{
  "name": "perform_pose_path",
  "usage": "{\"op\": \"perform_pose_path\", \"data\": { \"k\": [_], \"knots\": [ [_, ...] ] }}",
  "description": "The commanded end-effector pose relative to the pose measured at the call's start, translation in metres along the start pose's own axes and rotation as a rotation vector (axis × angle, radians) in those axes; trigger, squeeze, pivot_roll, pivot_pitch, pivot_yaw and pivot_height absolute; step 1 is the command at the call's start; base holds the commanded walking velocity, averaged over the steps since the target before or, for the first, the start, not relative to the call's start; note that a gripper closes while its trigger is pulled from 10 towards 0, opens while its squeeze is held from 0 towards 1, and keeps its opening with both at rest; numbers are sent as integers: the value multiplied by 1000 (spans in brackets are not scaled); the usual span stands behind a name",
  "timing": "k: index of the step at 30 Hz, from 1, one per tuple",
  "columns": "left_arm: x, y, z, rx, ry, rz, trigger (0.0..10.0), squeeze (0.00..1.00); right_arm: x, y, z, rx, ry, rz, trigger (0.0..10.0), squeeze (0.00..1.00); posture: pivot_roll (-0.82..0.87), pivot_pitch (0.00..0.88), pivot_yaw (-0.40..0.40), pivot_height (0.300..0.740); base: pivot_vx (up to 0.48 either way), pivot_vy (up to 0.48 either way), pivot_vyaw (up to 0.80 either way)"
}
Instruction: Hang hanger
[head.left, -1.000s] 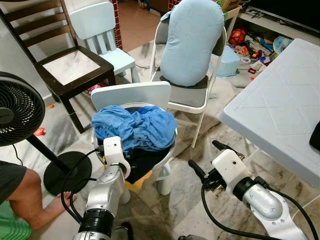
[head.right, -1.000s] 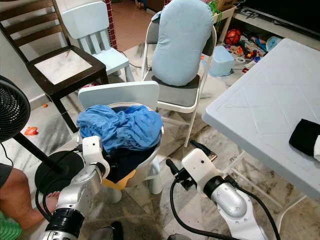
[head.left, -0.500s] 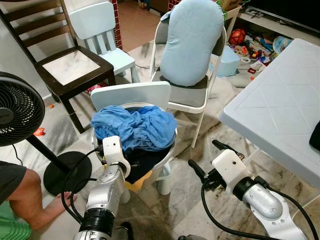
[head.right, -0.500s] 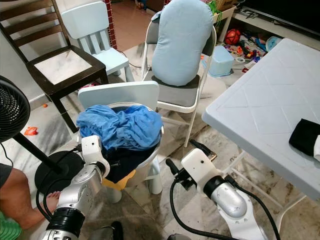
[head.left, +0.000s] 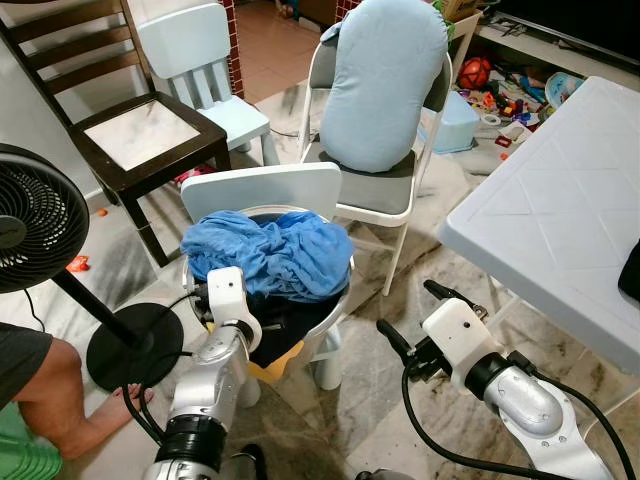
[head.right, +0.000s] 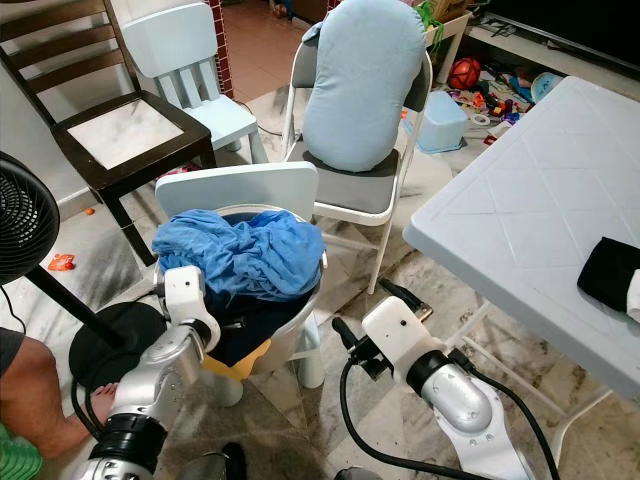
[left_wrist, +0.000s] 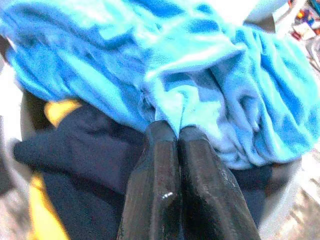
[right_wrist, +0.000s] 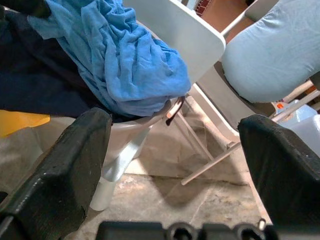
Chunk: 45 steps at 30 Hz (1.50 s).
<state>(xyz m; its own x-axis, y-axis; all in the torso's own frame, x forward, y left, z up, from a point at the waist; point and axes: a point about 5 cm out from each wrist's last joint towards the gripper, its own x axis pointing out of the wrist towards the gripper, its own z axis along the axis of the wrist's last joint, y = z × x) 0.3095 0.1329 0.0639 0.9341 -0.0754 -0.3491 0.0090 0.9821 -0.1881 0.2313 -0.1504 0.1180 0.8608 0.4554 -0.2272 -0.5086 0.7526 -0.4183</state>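
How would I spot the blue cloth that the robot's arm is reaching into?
Find the small white chair before the robot, with a white basket on its seat. The blue cloth is heaped on top, over dark and yellow clothes, unlike the smooth pale blue cushion behind.

No readable text, label or number anywhere.

Blue cloth (head.left: 268, 252) hides most of hanger (right_wrist: 175, 109).

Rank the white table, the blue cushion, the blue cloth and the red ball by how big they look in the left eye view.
1. white table
2. blue cushion
3. blue cloth, close to the cushion, and nearer the camera
4. red ball, farthest away
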Motion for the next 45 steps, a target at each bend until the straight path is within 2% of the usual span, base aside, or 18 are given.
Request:
{"op": "perform_pose_path", "data": {
  "k": [1,4,5,9,12,15,17,22,26,27,32,34,35,36,38,40,44,45],
  "knots": [
    [-4,2,4,34,-18,4,0,0,1,2,-1,-4,0,10,10000,0,-136,128,-17,740,0,0,0],
    [-16,15,24,126,-116,43,0,0,4,5,-1,4,-7,14,10000,0,-113,125,-11,740,0,0,0],
    [-30,23,41,261,-191,46,0,0,7,7,-1,11,-12,15,10000,0,-99,123,-8,740,0,0,0],
    [-47,24,53,359,-183,-94,0,0,10,7,-1,15,-18,13,10000,0,-79,123,-4,740,0,0,0],
    [-60,25,52,501,-42,-346,0,0,12,6,-2,19,-19,10,10000,0,-59,123,-8,740,0,0,0],
    [-71,28,51,651,82,-516,0,0,14,6,-3,20,-20,9,10000,0,-51,121,-8,740,0,0,0],
    [-80,27,44,764,238,-688,0,0,18,7,-2,20,-28,14,10000,0,-48,114,-9,740,0,0,0],
    [-79,23,28,830,332,-764,0,0,19,8,-1,17,-37,16,10000,0,-67,112,-4,740,0,0,0],
    [-79,7,34,756,288,-813,0,0,15,6,-5,16,-25,6,10000,0,-74,116,-1,740,0,0,0],
    [-87,-5,43,712,263,-909,0,0,13,5,-7,18,-17,0,10000,0,-70,116,-1,740,0,0,0],
    [-96,-14,52,689,247,-1000,0,0,12,6,-9,21,-13,-1,10000,0,-64,117,-2,740,0,0,0],
    [-103,-30,71,656,144,-1085,0,0,18,9,-7,22,-22,10,10000,0,-55,117,-4,740,0,0,0],
    [-103,-30,71,656,144,-1085,0,0,18,9,-7,22,-22,10,10000,0,-55,117,-4,740,0,0,0],
    [-103,-38,82,632,73,-1092,0,0,20,10,-6,22,-26,14,10000,0,-51,118,-5,740,0,0,0],
    [-99,-48,99,596,-67,-1049,0,0,22,11,-5,21,-29,17,10000,0,-47,120,-6,740,0,0,0],
    [-82,-40,110,555,-171,-858,0,0,21,11,-5,22,-28,16,10000,0,-46,122,-9,740,0,0,0],
    [-68,-21,105,570,-190,-673,0,0,19,12,-7,24,-25,18,10000,0,-44,123,-9,740,0,0,0],
    [-58,-4,97,525,-171,-538,0,0,19,12,-6,24,-25,20,10000,0,-48,126,-8,740,0,0,0]
  ]
}}
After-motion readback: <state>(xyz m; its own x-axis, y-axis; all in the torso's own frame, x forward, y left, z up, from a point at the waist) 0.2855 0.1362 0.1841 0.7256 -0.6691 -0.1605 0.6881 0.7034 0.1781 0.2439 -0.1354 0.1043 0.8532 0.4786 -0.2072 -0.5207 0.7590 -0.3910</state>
